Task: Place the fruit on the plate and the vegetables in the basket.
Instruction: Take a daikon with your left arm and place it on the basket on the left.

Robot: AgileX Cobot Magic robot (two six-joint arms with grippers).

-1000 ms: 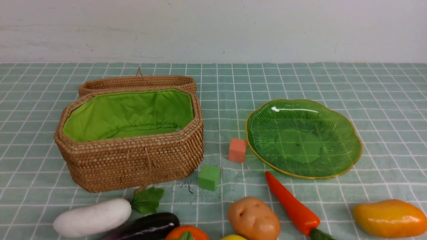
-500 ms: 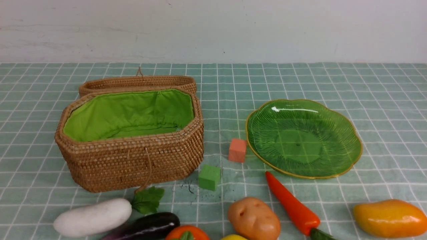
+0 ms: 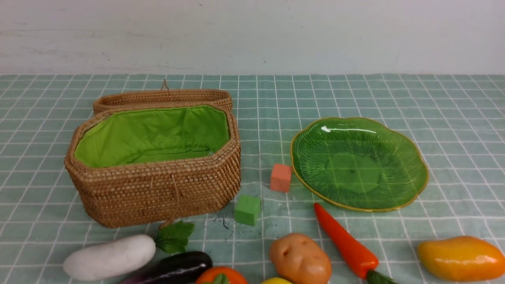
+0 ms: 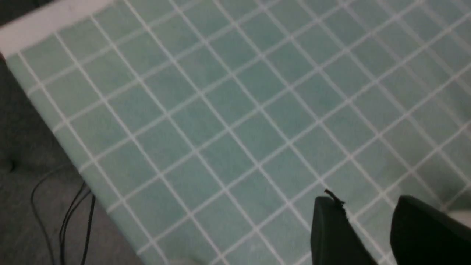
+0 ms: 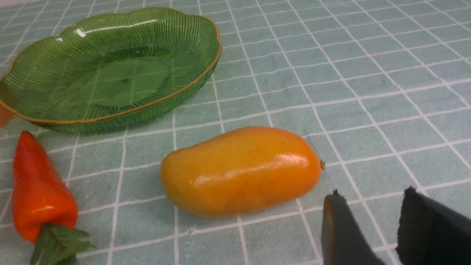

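The wicker basket (image 3: 158,189) with green lining stands open at left, holding nothing I can see. The green plate (image 3: 410,157) (image 5: 176,33) lies bare at right. Along the near edge lie the white radish (image 3: 110,257), eggplant (image 3: 177,267), persimmon (image 3: 221,276), a sliver of lemon (image 3: 276,281), potato (image 3: 300,258), carrot (image 3: 347,242) (image 5: 38,191) and mango (image 3: 459,257) (image 5: 239,170). My right gripper (image 5: 371,197) is open in the air short of the mango, touching nothing. My left gripper (image 4: 364,200) is open over bare cloth. Neither gripper shows in the front view.
A salmon-pink cube (image 3: 281,177) and a green cube (image 3: 247,210) sit between basket and plate. The basket's lid (image 3: 161,96) lies behind it. In the left wrist view the table's edge (image 4: 73,162) drops to a dark floor with cables (image 4: 66,221).
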